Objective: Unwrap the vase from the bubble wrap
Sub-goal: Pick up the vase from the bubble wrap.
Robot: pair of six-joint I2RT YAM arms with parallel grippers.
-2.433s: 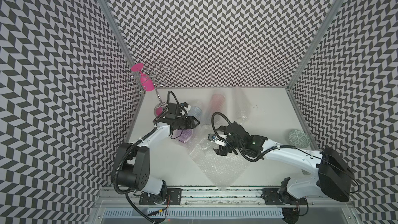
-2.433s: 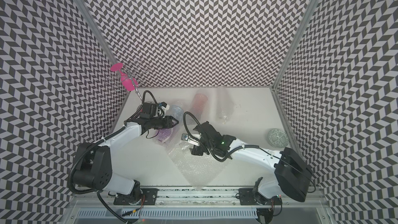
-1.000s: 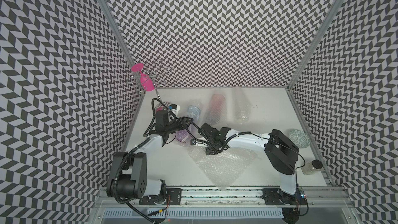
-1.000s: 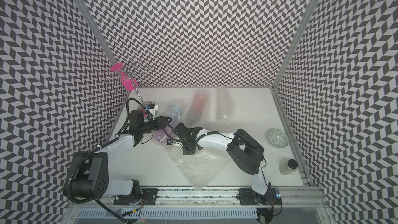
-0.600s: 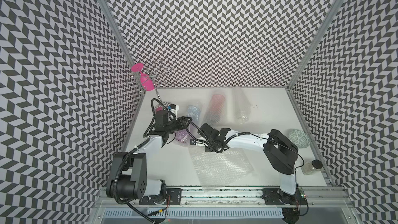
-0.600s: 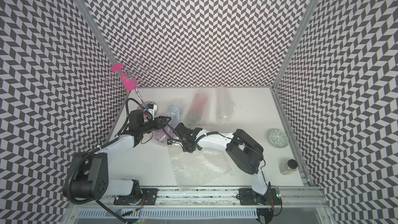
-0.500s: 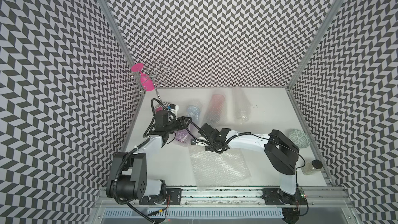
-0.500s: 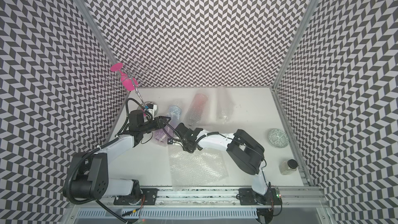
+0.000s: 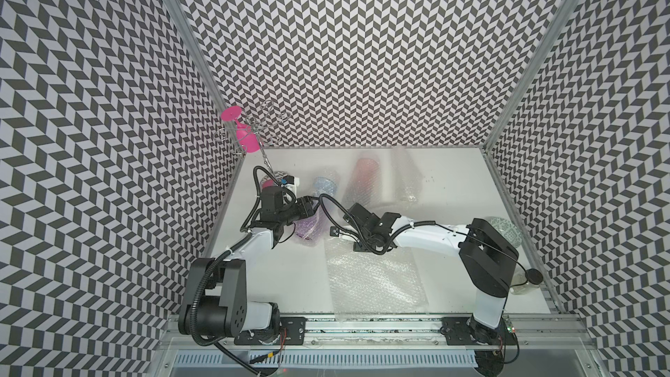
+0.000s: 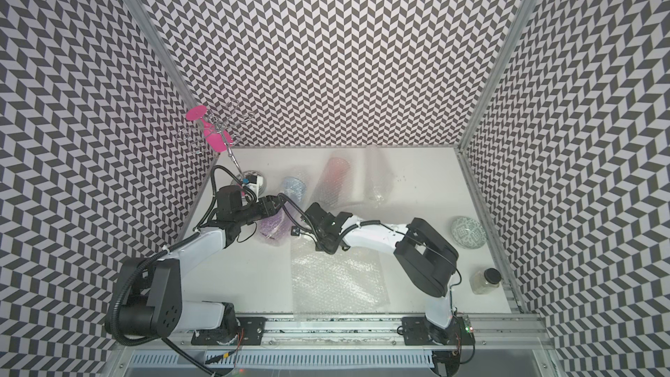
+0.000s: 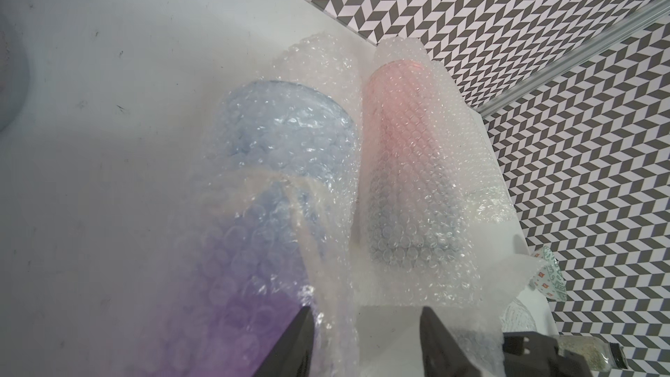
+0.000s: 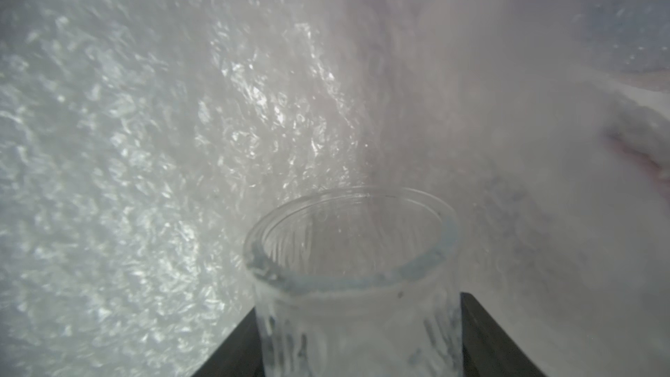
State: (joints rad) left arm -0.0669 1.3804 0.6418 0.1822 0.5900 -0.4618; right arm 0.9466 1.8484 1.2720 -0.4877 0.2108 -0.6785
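Walls: black-and-white chevron panels (image 9: 362, 48) close the cell on three sides.
Worktop: white (image 9: 456, 194), with a metal rail along its near edge.
Left arm: it (image 9: 259, 248) reaches from its near-left base toward the far left, and its wrist is over the purple end of a wrapped vase.
Right arm: it (image 9: 427, 239) stretches leftward across the middle of the worktop, its wrist close beside the left arm's.
Bubble wrap sheet: in both top views it (image 9: 373, 281) (image 10: 337, 277) lies spread flat between the two bases. Its near edge is at the rail and its far edge is under the right wrist.
Blue-and-purple wrapped vase: it (image 9: 315, 219) (image 11: 261, 194) lies on its side at the far left, inside its wrap.
Red wrapped vase: it (image 9: 364, 175) (image 11: 406, 161) lies on its side just beside the blue one, and their wraps touch.
Clear bundle: a further roll of wrap (image 9: 406, 179) lies to the right of the red one. What it holds cannot be told.
Wire rack: it (image 9: 261, 128) stands in the far-left corner with a pink goblet (image 9: 243, 136) hung on it foot-up.
Clear glass vase: it (image 12: 355, 277) is bare, with ribbed walls, and its mouth points away from the right wrist camera toward blurred wrap. It is too clear to pick out from above.
Patterned dish: green and white (image 10: 467, 232), by the right wall.
Jar: black-lidded (image 10: 486, 279), in the near-right corner.
Right jaws: clamped on the clear glass vase, one against each side.
Left jaws: apart. A fold of the blue-and-purple vase's wrap rests against one jaw, and bare worktop shows in the rest of the gap.
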